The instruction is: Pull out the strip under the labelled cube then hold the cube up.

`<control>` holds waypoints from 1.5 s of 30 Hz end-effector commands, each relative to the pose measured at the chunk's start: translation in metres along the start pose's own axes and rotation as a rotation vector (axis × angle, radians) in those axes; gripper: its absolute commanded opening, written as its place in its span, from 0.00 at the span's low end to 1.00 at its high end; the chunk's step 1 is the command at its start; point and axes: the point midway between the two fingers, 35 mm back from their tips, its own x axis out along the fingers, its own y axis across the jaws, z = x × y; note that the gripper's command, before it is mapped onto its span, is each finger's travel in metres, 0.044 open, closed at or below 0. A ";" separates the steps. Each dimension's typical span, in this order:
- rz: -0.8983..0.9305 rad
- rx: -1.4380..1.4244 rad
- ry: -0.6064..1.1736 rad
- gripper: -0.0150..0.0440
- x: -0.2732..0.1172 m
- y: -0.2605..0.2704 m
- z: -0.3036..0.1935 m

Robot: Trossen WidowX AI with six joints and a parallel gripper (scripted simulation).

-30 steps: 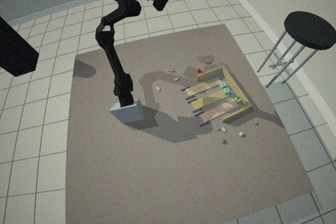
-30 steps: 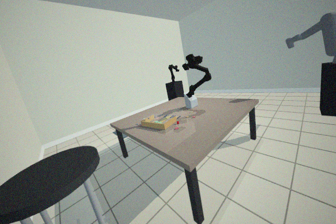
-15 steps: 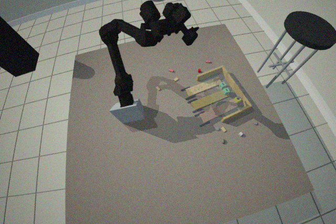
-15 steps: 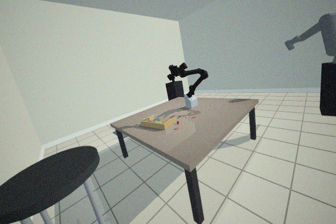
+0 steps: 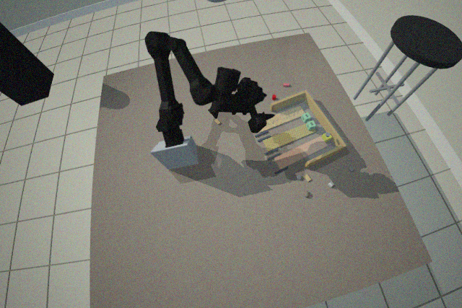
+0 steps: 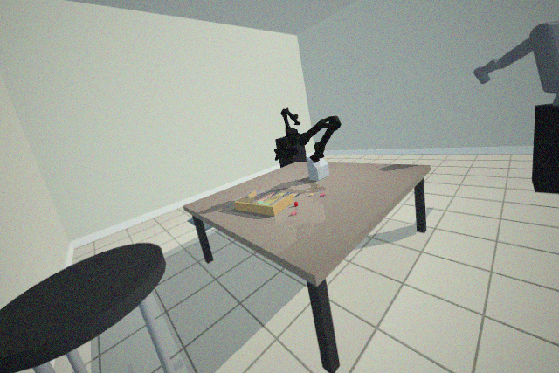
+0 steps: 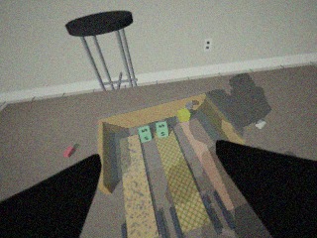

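A three-sided yellow tray (image 5: 323,120) (image 6: 252,208) (image 7: 131,118) holds three strips side by side: a speckled strip (image 5: 285,119) (image 7: 139,198), a cross-hatched yellow strip (image 7: 183,193) and a pink strip (image 7: 208,164). Dark bars stick out at their near ends. Two green cubes with dark marks are near the back wall: one green cube (image 7: 161,129) at the hatched strip's far end, the other green cube (image 7: 145,133) beside it towards the speckled strip; its support is unclear. A yellow-green cube (image 5: 326,138) (image 7: 183,115) is at the pink strip's far end. My gripper (image 7: 159,153) is open and empty, above the tray's near side.
A red piece (image 5: 273,97) (image 6: 296,203) and a pink piece (image 5: 286,85) (image 7: 69,151) lie beside the tray. Several small blocks lie past its other side, including a yellow block (image 5: 307,177) and a white block (image 5: 330,185). A black stool (image 5: 425,42) stands beyond the table.
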 end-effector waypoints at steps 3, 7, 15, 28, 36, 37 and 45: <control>-0.083 -0.034 0.089 0.93 -0.002 -0.022 -0.049; -0.083 -0.034 0.089 0.93 -0.002 -0.022 -0.049; -0.083 -0.034 0.089 0.93 -0.002 -0.022 -0.049; -0.116 -0.071 0.384 0.53 0.050 -0.047 -0.056; -0.086 -0.120 0.725 0.25 0.092 -0.054 -0.080; -0.078 -0.126 0.769 0.25 0.095 -0.053 -0.083; 0.006 -0.156 1.050 0.25 0.113 -0.043 -0.108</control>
